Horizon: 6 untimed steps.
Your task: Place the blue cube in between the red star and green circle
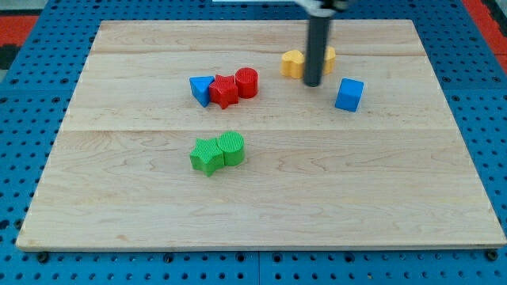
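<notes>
The blue cube sits on the wooden board right of centre, near the view's top. The red star lies left of it, touching a blue triangle on its left and a red cylinder on its right. The green circle lies below them, touching a green star on its left. My tip is a little left of the blue cube and above its level, apart from it, right beside the yellow blocks.
A yellow heart lies just left of the rod, and another yellow block shows partly behind it. The wooden board lies on a blue pegboard surface.
</notes>
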Tool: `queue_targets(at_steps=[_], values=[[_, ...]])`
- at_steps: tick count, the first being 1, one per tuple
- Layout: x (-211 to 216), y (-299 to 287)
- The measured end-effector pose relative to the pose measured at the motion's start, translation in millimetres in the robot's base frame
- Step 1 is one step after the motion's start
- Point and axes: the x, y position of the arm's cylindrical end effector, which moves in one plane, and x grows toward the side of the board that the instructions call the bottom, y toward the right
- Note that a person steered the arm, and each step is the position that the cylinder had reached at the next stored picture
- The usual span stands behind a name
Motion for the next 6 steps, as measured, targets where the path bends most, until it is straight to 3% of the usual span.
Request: queue_targets(at_steps=[1, 2, 4, 5, 6], values=[[-4, 50], [20, 63], [26, -40], [25, 45], [57, 75]])
